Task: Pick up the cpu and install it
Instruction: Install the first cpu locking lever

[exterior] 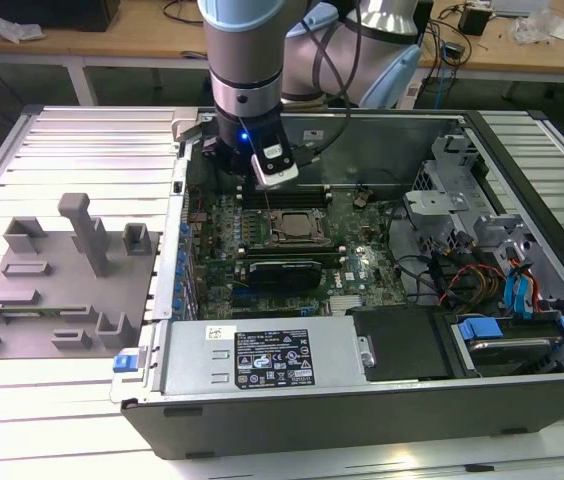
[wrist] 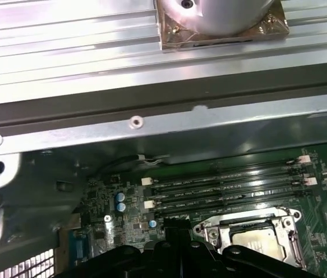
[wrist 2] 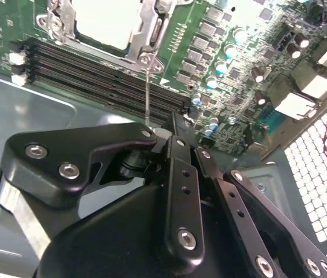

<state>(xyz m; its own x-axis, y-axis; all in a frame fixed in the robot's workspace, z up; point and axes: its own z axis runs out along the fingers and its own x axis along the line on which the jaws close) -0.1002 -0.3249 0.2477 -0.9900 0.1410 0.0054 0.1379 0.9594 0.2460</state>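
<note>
Clenched empty, the pincer (wrist 2: 172,124) hangs beside the socket frame (wrist 2: 114,26), whose cpu (wrist: 256,243) (seated) lies partly cut off.

- The arm (exterior: 245,60) is a thick grey tube with pale blue joint caps and a dark ribbed band.
- A small blue light and a white box (exterior: 273,165) sit at the wrist, with black cables (exterior: 347,50) trailing.
- The gripper (wrist 2: 178,191) is matt black, its linked bars studded with silver screws.
</note>
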